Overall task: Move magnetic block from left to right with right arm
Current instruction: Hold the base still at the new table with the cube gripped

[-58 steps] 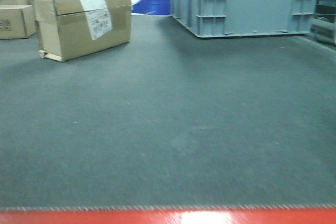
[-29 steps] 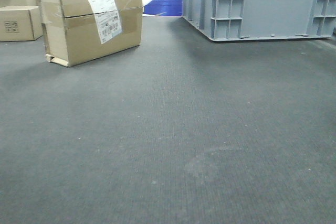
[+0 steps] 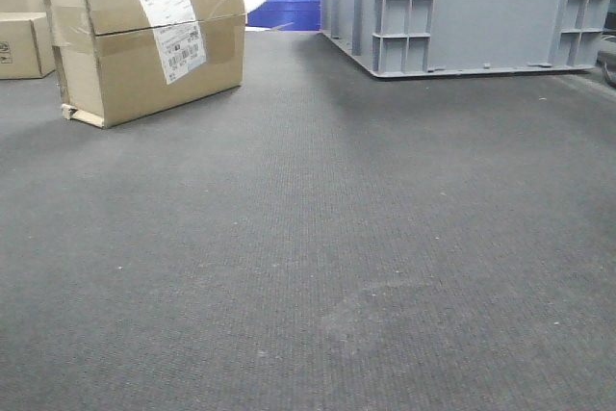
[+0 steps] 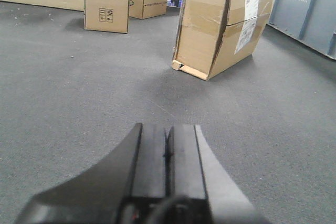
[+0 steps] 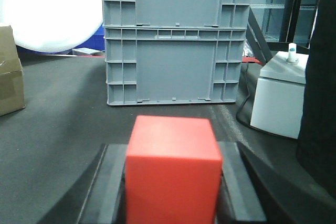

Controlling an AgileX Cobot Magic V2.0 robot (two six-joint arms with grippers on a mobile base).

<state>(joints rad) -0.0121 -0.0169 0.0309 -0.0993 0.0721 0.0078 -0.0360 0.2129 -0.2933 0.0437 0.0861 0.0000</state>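
— What does the left pincer point(image 4: 168, 129) look like?
— Matte black. It has two flat, straight-edged fingers point(image 4: 152, 156) with a thin seam between them. Behind them it widens into a curved, flaring housing point(image 4: 89, 192) whose right flank catches the light and reads grey. A dark cable point(image 4: 168, 208) loops at the base, with a tiny red spot beside it.
— And the right pincer point(image 5: 173, 153)?
— Same black finish, with broad flat fingers point(image 5: 111, 182) and sloping shoulders spreading outward behind them.
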